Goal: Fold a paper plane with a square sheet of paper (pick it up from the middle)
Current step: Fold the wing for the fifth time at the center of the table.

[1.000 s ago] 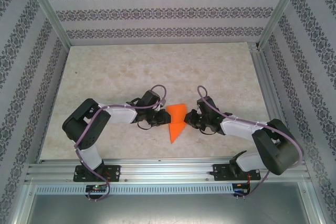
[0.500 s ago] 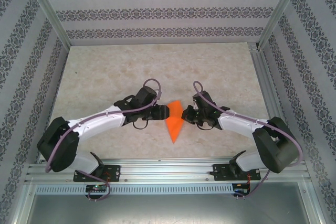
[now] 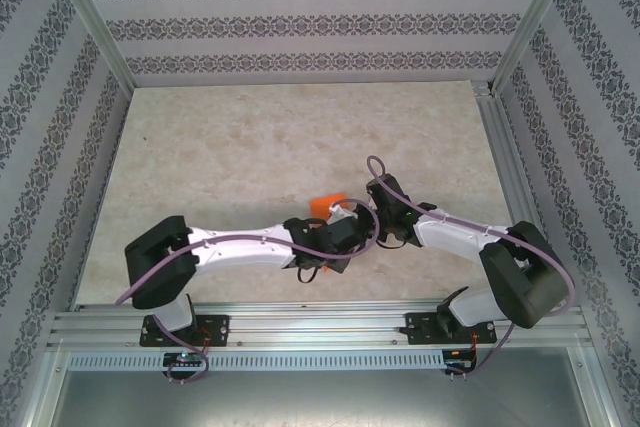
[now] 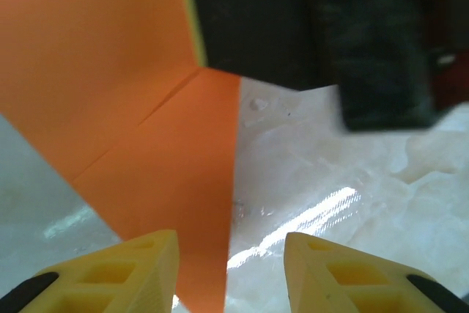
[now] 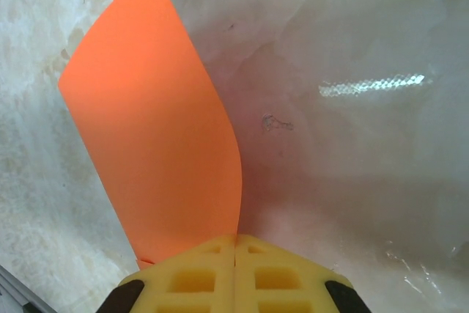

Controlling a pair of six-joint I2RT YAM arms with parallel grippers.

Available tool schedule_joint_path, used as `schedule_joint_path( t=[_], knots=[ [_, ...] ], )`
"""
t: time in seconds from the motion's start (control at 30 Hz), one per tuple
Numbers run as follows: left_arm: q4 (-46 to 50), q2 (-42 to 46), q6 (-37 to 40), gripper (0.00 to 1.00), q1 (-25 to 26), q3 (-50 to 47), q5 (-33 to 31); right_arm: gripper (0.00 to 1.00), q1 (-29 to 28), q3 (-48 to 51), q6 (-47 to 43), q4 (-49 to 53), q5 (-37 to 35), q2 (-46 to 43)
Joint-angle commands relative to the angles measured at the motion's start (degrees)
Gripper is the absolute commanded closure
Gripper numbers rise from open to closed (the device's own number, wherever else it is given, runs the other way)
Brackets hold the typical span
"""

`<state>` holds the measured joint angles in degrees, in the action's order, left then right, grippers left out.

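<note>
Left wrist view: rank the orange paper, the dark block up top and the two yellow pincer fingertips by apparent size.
1. orange paper
2. dark block, somewhat smaller
3. yellow fingertips: the two look alike, so no ranking between them. Nearness to the lens inflates both.

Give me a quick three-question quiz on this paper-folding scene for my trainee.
1. True or false: the right jaws are shut on the orange paper.
2. Pick one: the left jaws are A) shut on the paper, B) open, C) holding a pen.
3. What colour are the fingertips?
Key: 1 true; 2 B; 3 yellow.
</note>
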<state>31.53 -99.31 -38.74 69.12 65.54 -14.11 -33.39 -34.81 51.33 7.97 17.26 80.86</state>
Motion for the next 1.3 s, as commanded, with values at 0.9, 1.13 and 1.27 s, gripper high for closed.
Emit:
schedule_joint_path(
  t=[0.9,1.13,1.27],
  knots=[
    [8.2,-8.5,-1.3,0.49,6.8,4.7,-15.3,0.95,1.7,0.1,1.9,-3.1,2.2,0.9],
    [8.8,-5.8,-5.0,0.48,7.9,3.3,-18.7,0.95,2.1,0.5,1.9,-2.4,1.9,0.3],
    [3.6,-1.6,-7.2,0.45,7.9,-1.3,-17.9,0.96,2.2,0.7,2.1,-2.5,2.3,0.0]
  ],
)
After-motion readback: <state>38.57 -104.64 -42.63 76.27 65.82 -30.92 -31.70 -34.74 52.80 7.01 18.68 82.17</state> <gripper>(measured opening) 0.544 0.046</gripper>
